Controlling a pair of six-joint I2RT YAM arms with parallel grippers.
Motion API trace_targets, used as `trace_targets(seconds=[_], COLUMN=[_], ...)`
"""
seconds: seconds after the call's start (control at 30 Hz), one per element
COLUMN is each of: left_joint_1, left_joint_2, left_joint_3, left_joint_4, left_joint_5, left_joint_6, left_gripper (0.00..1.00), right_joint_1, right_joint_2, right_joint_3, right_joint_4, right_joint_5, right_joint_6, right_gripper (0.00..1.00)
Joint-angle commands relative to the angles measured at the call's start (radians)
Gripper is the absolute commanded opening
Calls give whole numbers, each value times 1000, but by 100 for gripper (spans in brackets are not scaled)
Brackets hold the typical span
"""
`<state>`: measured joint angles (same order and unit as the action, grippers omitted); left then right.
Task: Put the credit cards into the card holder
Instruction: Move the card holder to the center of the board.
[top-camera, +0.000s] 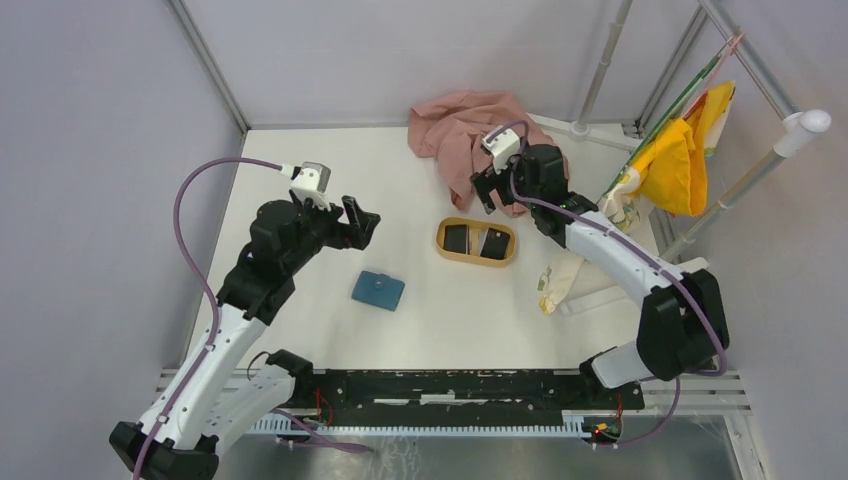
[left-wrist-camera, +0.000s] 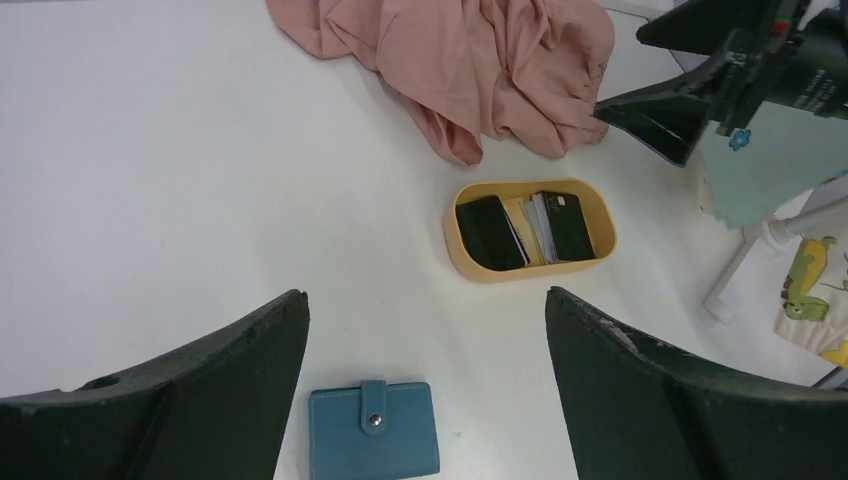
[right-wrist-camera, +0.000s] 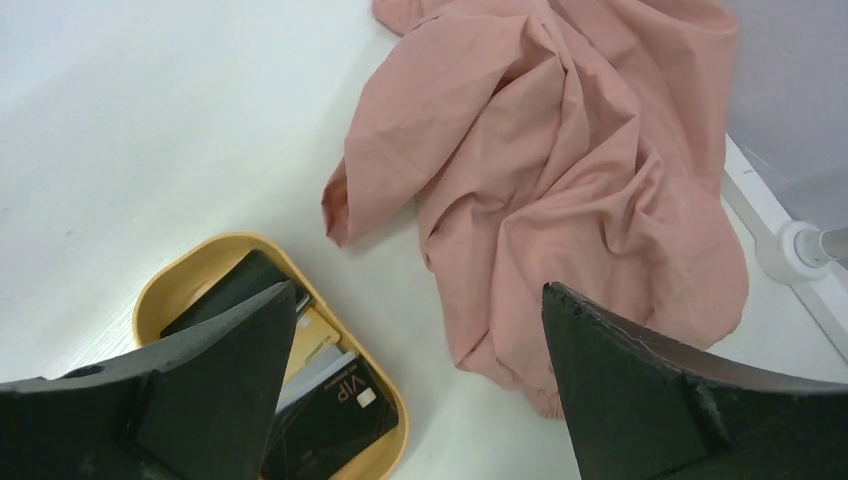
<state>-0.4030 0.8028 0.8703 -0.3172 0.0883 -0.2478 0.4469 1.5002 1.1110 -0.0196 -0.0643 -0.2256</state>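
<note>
Two black credit cards (top-camera: 456, 238) (top-camera: 493, 243) lie in an oval tan tray (top-camera: 476, 262) at mid table, with a gold and a white card between them. The left wrist view shows the same cards (left-wrist-camera: 490, 232) (left-wrist-camera: 567, 225) in the tray (left-wrist-camera: 530, 272). The card holder (top-camera: 378, 290), teal-blue and snapped closed, lies flat to the tray's left. My left gripper (top-camera: 362, 222) hangs open above and behind the card holder (left-wrist-camera: 372, 445), holding nothing. My right gripper (top-camera: 490, 195) stands open just behind the tray, over its far rim (right-wrist-camera: 175, 280) and a black card (right-wrist-camera: 335, 420).
A crumpled pink cloth (top-camera: 465, 130) lies behind the tray, right by my right gripper (right-wrist-camera: 420, 300). A yellow cloth (top-camera: 680, 160) hangs on a rack at the right. A pale printed cloth (top-camera: 560, 280) lies right of the tray. Grey walls close in the table.
</note>
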Motion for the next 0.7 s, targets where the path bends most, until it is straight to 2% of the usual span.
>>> trace_targets(seconds=[0.0, 0.17, 0.2, 0.3, 0.4, 0.5, 0.6, 0.67], left_joint_1=[5, 5, 5, 6, 7, 5, 4, 4], left_joint_2=[-12, 13, 24, 65, 126, 136, 89, 50], left_joint_3=[14, 15, 16, 15, -19, -128, -272, -330], left_joint_4=[28, 32, 33, 41, 70, 180, 258, 244], left_joint_5=[-8, -6, 1, 32, 122, 195, 149, 57], left_joint_6=[31, 17, 5, -80, -204, -336, -428, -462], left_gripper=[93, 93, 93, 93, 91, 88, 89, 89], right_joint_1=[-18, -42, -55, -107, -149, -166, -172, -176], right_joint_2=[-140, -350, -400, -537, -606, -622, -581, -543], right_joint_3=[-97, -358, -430, -578, -642, -654, -590, -560], right_joint_4=[63, 106, 144, 219, 138, 28, -103, -174], right_joint_5=[-193, -732, -785, -754, -726, -725, -718, -731], right_joint_6=[-8, -225, -238, -215, -287, -363, -387, -419], right_gripper=[98, 98, 98, 98, 98, 98, 98, 98])
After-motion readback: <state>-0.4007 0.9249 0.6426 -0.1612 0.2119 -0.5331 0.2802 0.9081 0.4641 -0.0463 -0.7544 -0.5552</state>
